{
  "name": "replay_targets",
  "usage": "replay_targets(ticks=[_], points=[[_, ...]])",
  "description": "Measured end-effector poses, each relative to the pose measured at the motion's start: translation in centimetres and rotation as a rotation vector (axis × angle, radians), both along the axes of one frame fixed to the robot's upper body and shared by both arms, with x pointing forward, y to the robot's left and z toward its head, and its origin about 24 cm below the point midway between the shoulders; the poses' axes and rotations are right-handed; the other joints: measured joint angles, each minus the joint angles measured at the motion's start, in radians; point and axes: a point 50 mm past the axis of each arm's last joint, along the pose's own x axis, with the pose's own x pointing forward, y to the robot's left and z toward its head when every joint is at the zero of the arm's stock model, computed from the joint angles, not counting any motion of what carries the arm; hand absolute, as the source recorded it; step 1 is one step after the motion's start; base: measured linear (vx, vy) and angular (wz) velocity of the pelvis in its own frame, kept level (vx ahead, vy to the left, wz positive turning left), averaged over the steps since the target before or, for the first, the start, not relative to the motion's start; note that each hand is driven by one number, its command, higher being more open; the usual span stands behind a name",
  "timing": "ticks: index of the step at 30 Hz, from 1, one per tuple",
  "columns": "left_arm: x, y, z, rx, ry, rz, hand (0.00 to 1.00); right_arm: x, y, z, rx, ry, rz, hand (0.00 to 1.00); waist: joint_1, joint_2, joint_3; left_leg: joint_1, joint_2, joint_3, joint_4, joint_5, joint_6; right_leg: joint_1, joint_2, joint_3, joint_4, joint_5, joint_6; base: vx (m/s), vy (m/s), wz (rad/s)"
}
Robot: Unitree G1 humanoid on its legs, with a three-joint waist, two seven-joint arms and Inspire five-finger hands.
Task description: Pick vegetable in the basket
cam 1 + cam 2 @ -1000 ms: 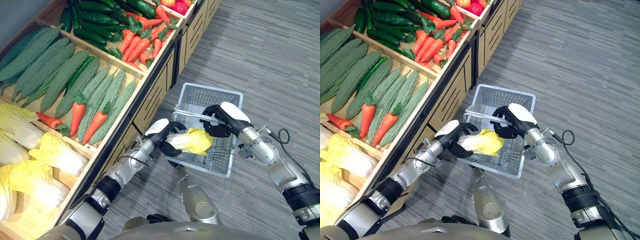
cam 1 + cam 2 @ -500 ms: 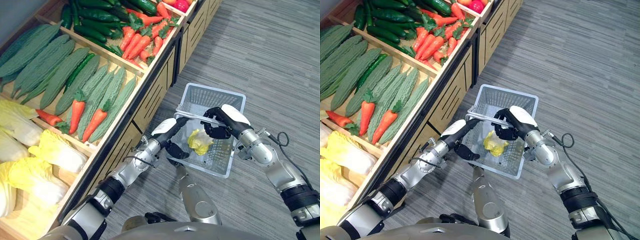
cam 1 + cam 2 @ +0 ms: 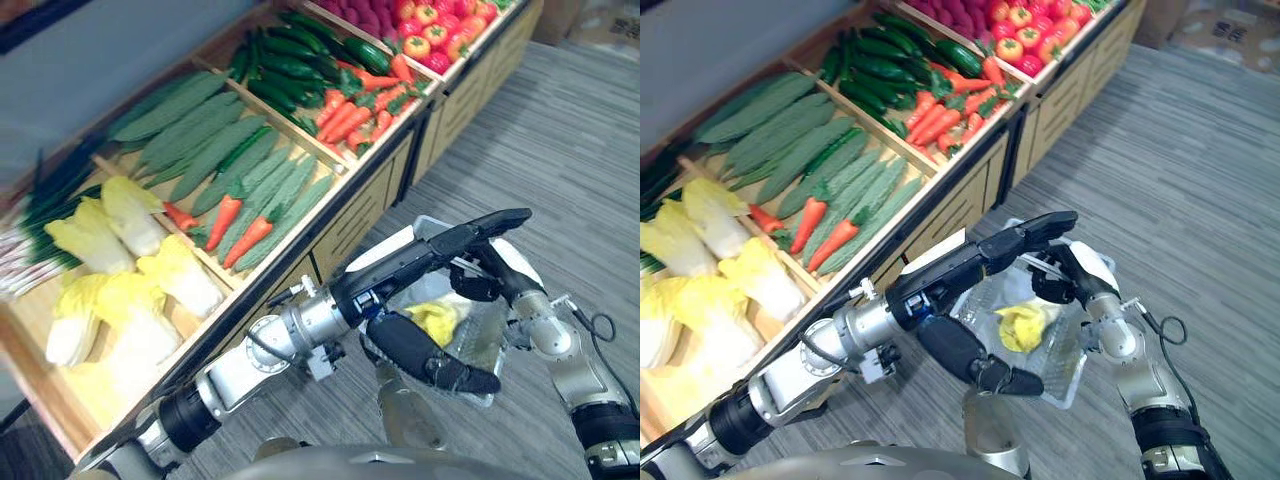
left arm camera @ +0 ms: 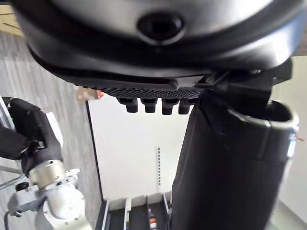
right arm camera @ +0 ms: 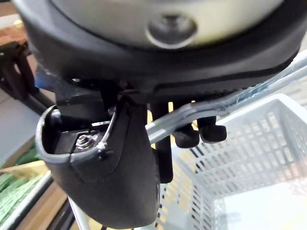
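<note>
A yellow-green napa cabbage (image 3: 436,320) lies inside the white mesh basket (image 3: 1065,352). My right hand (image 3: 1081,270) is shut on the basket's metal handle (image 5: 225,98) and carries the basket above the floor beside the shelf; in the right wrist view its fingers curl round the bar over the basket's mesh wall (image 5: 249,143). In front of the basket and nearer the camera hangs my left hand (image 3: 420,262), open, its fingers straight and its thumb (image 3: 430,358) spread below, holding nothing. It covers part of the basket.
A wooden produce shelf runs along my left, with napa cabbages (image 3: 150,290), carrots (image 3: 245,215), bitter gourds (image 3: 200,140), cucumbers (image 3: 290,60) and tomatoes (image 3: 430,35) in bins. Grey plank floor (image 3: 590,150) lies open to the right.
The left hand let go of the cabbage, which dropped into the basket, then rose out of the basket with its fingers spread. The camera has tilted up towards the shelf.
</note>
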Motion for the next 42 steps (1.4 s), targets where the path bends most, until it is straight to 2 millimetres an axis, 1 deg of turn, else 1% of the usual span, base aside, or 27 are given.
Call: replay_targets(ticks=[2, 5, 7, 8, 10, 11, 12, 14, 15, 16, 17, 18, 20, 22, 23, 26, 27, 30, 31, 32, 33, 34, 35, 36, 38, 41, 42], points=[[-0.3, 0.5, -0.4, 0.002, 0.024, 0.019, 1.00, -1.0, -0.9, -1.1, 0.037, 0.010, -0.094, 0.00, 0.013, -0.009, -0.023, -0.013, 0.000, -0.027, 0.000, 0.005, 0.003, 0.003, -0.010, -0.022, 0.000, -0.002, -0.002, -0.01, -0.011, 0.43], [0.2, 2.2, -0.8, 0.011, 0.002, 0.183, 1.00, -3.2, -2.9, -2.9, 0.100, 0.022, -0.291, 0.00, 0.026, -0.019, -0.047, -0.041, -0.001, -0.105, 0.002, 0.016, 0.015, 0.023, -0.040, -0.088, 0.000, -0.008, -0.008, -0.02, -0.007, 0.70], [1.4, 4.1, -0.3, 0.026, -0.116, 0.445, 1.00, -5.9, -4.4, -4.7, 0.147, 0.035, -0.468, 0.00, 0.053, -0.033, -0.056, -0.064, -0.002, -0.178, 0.005, 0.026, 0.022, 0.046, -0.064, -0.151, 0.000, -0.018, -0.009, -0.03, -0.015, 0.81], [1.7, 4.7, -0.1, 0.017, -0.133, 0.518, 1.00, -6.6, -4.6, -5.3, 0.158, 0.046, -0.506, 0.00, 0.057, -0.038, -0.061, -0.073, -0.004, -0.199, 0.005, 0.028, 0.020, 0.050, -0.070, -0.167, 0.000, -0.021, -0.008, -0.05, -0.027, 0.88], [2.6, 7.5, 0.6, -0.053, -0.158, 0.776, 1.00, -9.0, -5.1, -7.0, 0.196, 0.097, -0.618, 0.00, 0.071, -0.058, -0.075, -0.100, -0.014, -0.272, -0.002, 0.042, 0.026, 0.066, -0.094, -0.228, 0.000, -0.032, -0.010, -0.05, -0.033, 0.92], [2.9, 9.2, 0.8, -0.101, -0.160, 0.929, 1.00, -10.3, -5.2, -8.0, 0.216, 0.126, -0.673, 0.00, 0.073, -0.068, -0.090, -0.122, -0.019, -0.312, -0.004, 0.053, 0.035, 0.069, -0.108, -0.263, 0.000, -0.033, -0.012, -0.03, -0.026, 0.82], [3.0, 10.1, 0.9, -0.118, -0.160, 1.002, 1.00, -10.9, -5.1, -8.5, 0.226, 0.140, -0.700, 0.00, 0.076, -0.074, -0.097, -0.133, -0.023, -0.329, -0.005, 0.058, 0.040, 0.070, -0.113, -0.276, 0.000, -0.034, -0.012, -0.02, -0.017, 0.82], [2.7, 13.9, 0.5, -0.159, -0.132, 1.263, 1.00, -13.2, -4.9, -10.3, 0.271, 0.212, -0.790, 0.00, 0.085, -0.098, -0.105, -0.139, -0.043, -0.391, -0.029, 0.076, 0.047, 0.097, -0.136, -0.328, 0.000, -0.052, -0.014, -0.02, -0.007, 0.73], [2.6, 14.8, 0.4, -0.162, -0.119, 1.317, 1.00, -13.9, -4.8, -10.8, 0.281, 0.233, -0.814, 0.00, 0.089, -0.105, -0.109, -0.140, -0.050, -0.405, -0.039, 0.082, 0.048, 0.102, -0.141, -0.342, -0.001, -0.058, -0.012, 0.00, -0.006, 0.73], [2.1, 16.3, 0.1, -0.168, -0.103, 1.420, 1.00, -15.1, -4.7, -11.6, 0.295, 0.277, -0.851, 0.00, 0.096, -0.118, -0.121, -0.150, -0.060, -0.430, -0.052, 0.091, 0.050, 0.105, -0.152, -0.363, -0.001, -0.064, -0.017, 0.02, -0.003, 0.69], [1.7, 18.0, -0.2, -0.169, -0.090, 1.526, 1.00, -15.9, -4.5, -12.1, 0.311, 0.308, -0.885, 0.00, 0.097, -0.128, -0.124, -0.155, -0.074, -0.458, -0.068, 0.104, 0.055, 0.112, -0.161, -0.389, -0.001, -0.070, -0.019, 0.02, 0.002, 0.71], [1.5, 18.8, -0.4, -0.168, -0.084, 1.578, 1.00, -16.4, -4.5, -12.4, 0.319, 0.319, -0.902, 0.00, 0.098, -0.133, -0.124, -0.158, -0.081, -0.473, -0.075, 0.110, 0.058, 0.118, -0.168, -0.401, -0.001, -0.075, -0.020, 0.02, 0.011, 0.69], [0.6, 22.1, -1.3, -0.084, -0.087, 1.811, 1.00, -17.5, -3.7, -13.3, 0.355, 0.355, -0.950, 0.00, 0.104, -0.151, -0.136, -0.179, -0.098, -0.521, -0.097, 0.130, 0.065, 0.122, -0.186, -0.451, -0.001, -0.077, -0.017, 0.01, 0.018, 0.63], [0.1, 23.2, -1.7, -0.041, -0.086, 1.892, 1.00, -17.9, -3.3, -13.7, 0.375, 0.364, -0.969, 0.00, 0.106, -0.157, -0.140, -0.184, -0.105, -0.540, -0.110, 0.140, 0.067, 0.126, -0.193, -0.470, -0.001, -0.079, -0.016, 0.03, 0.005, 0.44], [-0.4, 24.4, -2.3, -0.007, -0.059, 1.969, 1.00, -18.5, -2.8, -14.1, 0.412, 0.359, -1.018, 0.00, 0.114, -0.171, -0.142, -0.184, -0.111, -0.559, -0.125, 0.149, 0.069, 0.135, -0.198, -0.493, -0.001, -0.084, -0.019, 0.03, -0.002, 0.37], [-1.4, 26.4, -3.6, 0.079, -0.015, 2.133, 1.00, -19.1, -2.1, -14.6, 0.449, 0.343, -1.083, 0.00, 0.121, -0.190, -0.154, -0.186, -0.118, -0.584, -0.147, 0.162, 0.069, 0.145, -0.204, -0.523, 0.000, -0.094, -0.021, 0.04, -0.006, 0.36], [-2.0, 27.2, -4.3, 0.108, 0.020, 2.197, 1.00, -19.3, -2.0, -14.7, 0.467, 0.328, -1.112, 0.00, 0.120, -0.194, -0.157, -0.184, -0.120, -0.594, -0.153, 0.163, 0.070, 0.153, -0.206, -0.537, 0.000, -0.097, -0.024, 0.03, 0.003, 0.30], [-5.1, 30.5, -8.1, 0.214, 0.231, 2.431, 1.00, -19.5, -1.7, -14.9, 0.499, 0.280, -1.197, 0.00, 0.121, -0.200, -0.187, -0.182, -0.121, -0.605, -0.174, 0.172, 0.071, 0.155, -0.207, -0.559, -0.001, -0.104, -0.028, 0.04, -0.004, 0.16], [-5.6, 31.0, -8.9, 0.238, 0.280, 2.463, 1.00, -19.6, -1.6, -14.9, 0.500, 0.279, -1.203, 0.00, 0.123, -0.201, -0.191, -0.182, -0.122, -0.607, -0.179, 0.174, 0.071, 0.155, -0.207, -0.561, -0.001, -0.105, -0.029, 0.03, -0.012, 0.13], [-7.0, 31.7, -10.7, 0.292, 0.390, 2.519, 1.00, -19.6, -1.4, -15.0, 0.505, 0.278, -1.211, 0.00, 0.124, -0.203, -0.196, -0.181, -0.123, -0.610, -0.190, 0.178, 0.071, 0.155, -0.207, -0.565, -0.001, -0.107, -0.029, 0.02, -0.012, 0.09], [-7.8, 32.0, -11.7, 0.324, 0.450, 2.540, 1.00, -19.5, -1.3, -15.0, 0.511, 0.276, -1.212, 0.00, 0.123, -0.204, -0.197, -0.178, -0.125, -0.610, -0.197, 0.182, 0.071, 0.155, -0.208, -0.566, -0.001, -0.108, -0.029, 0.02, -0.017, 0.07], [-9.3, 32.3, -13.7, 0.386, 0.577, 2.565, 1.00, -19.4, -1.2, -15.1, 0.515, 0.276, -1.213, 0.00, 0.124, -0.203, -0.199, -0.173, -0.127, -0.611, -0.208, 0.185, 0.070, 0.156, -0.209, -0.568, -0.001, -0.112, -0.031, 0.00, 0.000, 0.00], [-11.0, 32.4, -16.0, 0.447, 0.733, 2.581, 1.00, -19.4, -1.2, -15.1, 0.515, 0.272, -1.219, 0.00, 0.122, -0.201, -0.201, -0.161, -0.131, -0.610, -0.228, 0.193, 0.069, 0.157, -0.210, -0.570, -0.001, -0.114, -0.033, 0.00, 0.000, 0.00], [-11.9, 32.3, -17.2, 0.478, 0.814, 2.583, 1.00, -19.3, -1.2, -15.1, 0.515, 0.272, -1.220, 0.00, 0.121, -0.200, -0.204, -0.157, -0.135, -0.611, -0.237, 0.197, 0.070, 0.156, -0.211, -0.571, -0.001, -0.114, -0.033, 0.02, -0.020, -0.04], [-15.0, 30.9, -21.3, 0.567, 1.138, 2.525, 1.00, -18.8, -0.9, -15.4, 0.529, 0.278, -1.229, 0.00, 0.117, -0.199, -0.206, -0.140, -0.145, -0.611, -0.274, 0.211, 0.068, 0.156, -0.216, -0.572, -0.001, -0.123, -0.026, 0.00, 0.000, 0.00], [-17.6, 28.3, -24.7, 0.637, 1.434, 2.375, 1.00, -18.6, -0.2, -16.0, 0.547, 0.316, -1.237, 0.00, 0.117, -0.199, -0.206, -0.122, -0.156, -0.612, -0.314, 0.231, 0.067, 0.156, -0.218, -0.574, -0.001, -0.130, -0.026, 0.00, 0.000, 0.00], [-18.0, 27.9, -25.2, 0.647, 1.473, 2.349, 1.00, -18.6, -0.1, -16.1, 0.550, 0.322, -1.237, 0.00, 0.117, -0.200, -0.205, -0.117, -0.156, -0.612, -0.322, 0.234, 0.067, 0.157, -0.217, -0.574, -0.001, -0.130, -0.027, 0.00, 0.000, 0.00]])
